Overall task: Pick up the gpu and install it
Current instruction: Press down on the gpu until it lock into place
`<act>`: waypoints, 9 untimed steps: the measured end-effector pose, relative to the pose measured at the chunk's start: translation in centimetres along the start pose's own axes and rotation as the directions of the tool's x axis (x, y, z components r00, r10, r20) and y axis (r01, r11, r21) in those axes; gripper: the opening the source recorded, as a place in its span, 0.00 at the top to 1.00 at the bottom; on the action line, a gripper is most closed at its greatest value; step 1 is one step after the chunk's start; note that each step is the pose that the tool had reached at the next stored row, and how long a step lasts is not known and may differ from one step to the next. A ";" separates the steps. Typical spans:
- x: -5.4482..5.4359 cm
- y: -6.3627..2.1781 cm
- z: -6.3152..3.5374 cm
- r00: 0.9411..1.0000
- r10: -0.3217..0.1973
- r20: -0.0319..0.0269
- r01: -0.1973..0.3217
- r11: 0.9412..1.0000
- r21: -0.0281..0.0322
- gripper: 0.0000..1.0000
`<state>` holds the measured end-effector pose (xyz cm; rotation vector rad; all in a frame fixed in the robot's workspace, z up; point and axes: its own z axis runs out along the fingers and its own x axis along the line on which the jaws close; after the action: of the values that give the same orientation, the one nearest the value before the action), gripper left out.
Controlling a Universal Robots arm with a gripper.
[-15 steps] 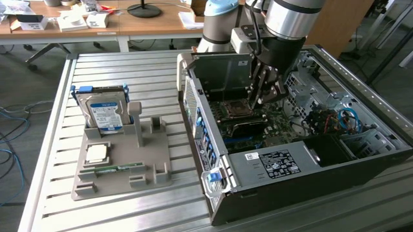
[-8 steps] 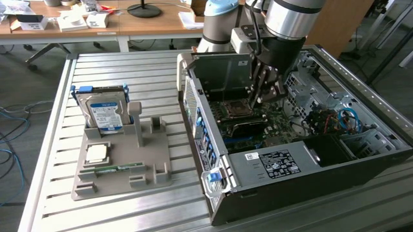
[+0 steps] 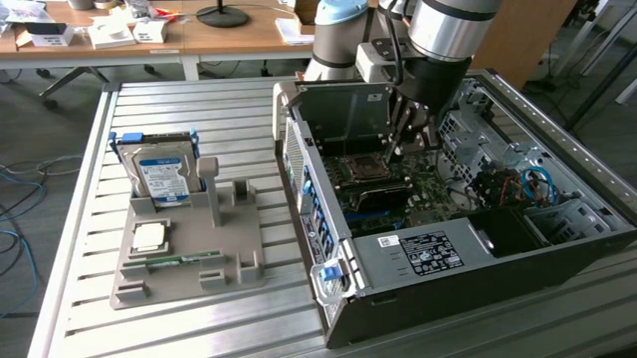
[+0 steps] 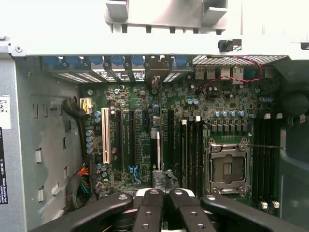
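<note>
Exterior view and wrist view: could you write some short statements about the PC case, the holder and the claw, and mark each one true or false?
1. The drive stands upright in the holder. True.
2. The claw hangs over the holder. False: it is down inside the case.
3. The case is closed. False: its side is open and the motherboard shows.
4. A memory stick lies on the holder. True.
5. The claw is wide open. False: it is shut.
</note>
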<state>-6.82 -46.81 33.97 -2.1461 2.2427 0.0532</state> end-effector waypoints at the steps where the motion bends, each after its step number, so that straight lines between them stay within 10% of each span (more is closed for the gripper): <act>1: 0.0 0.00 0.00 1.000 0.000 0.000 0.000 1.000 0.000 0.89; 5: 0.0 0.00 0.00 1.000 0.000 0.000 0.000 1.000 0.000 0.89; 9: 0.1 0.00 2.41 1.000 0.000 0.000 0.000 1.000 0.000 0.89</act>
<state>-6.82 -46.81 31.56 -2.1461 2.2427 0.0532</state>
